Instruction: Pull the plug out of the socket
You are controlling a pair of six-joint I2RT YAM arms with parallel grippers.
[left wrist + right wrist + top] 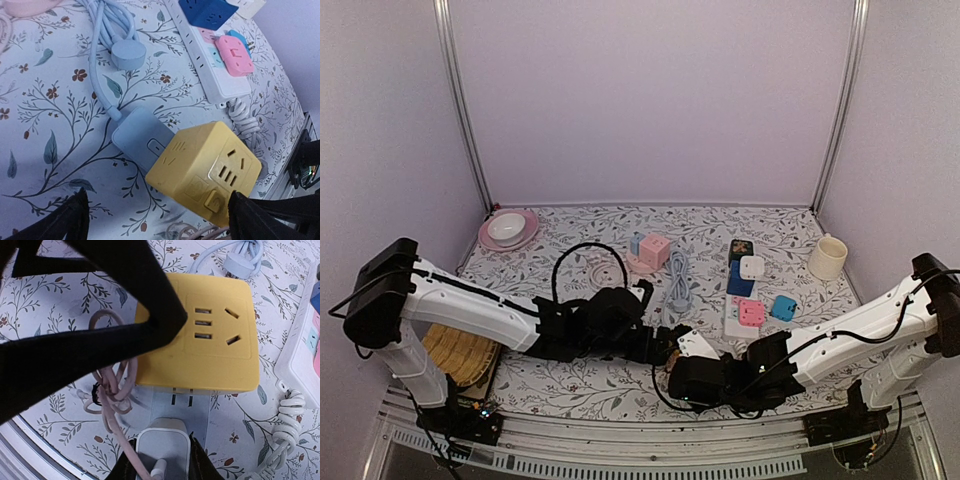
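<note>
The socket is a yellow cube sitting on a pale blue strip, also seen from the left wrist. Close to its near side sits a white plug, and two dark slots of the strip show in the short gap between them. My right gripper is shut on this plug, one finger on each side. My left gripper is open wide around the cube, and one black finger lies over the cube's left corner. The pale blue flat strip runs under the cube and shows at its far and near sides. The cube is hidden in the top view.
A pink cable bundle lies left of the plug. The white power strip with pink and blue adapters is to the right, beside a coiled blue cable. Farther off stand a pink plate, a cream cup and a pink cube.
</note>
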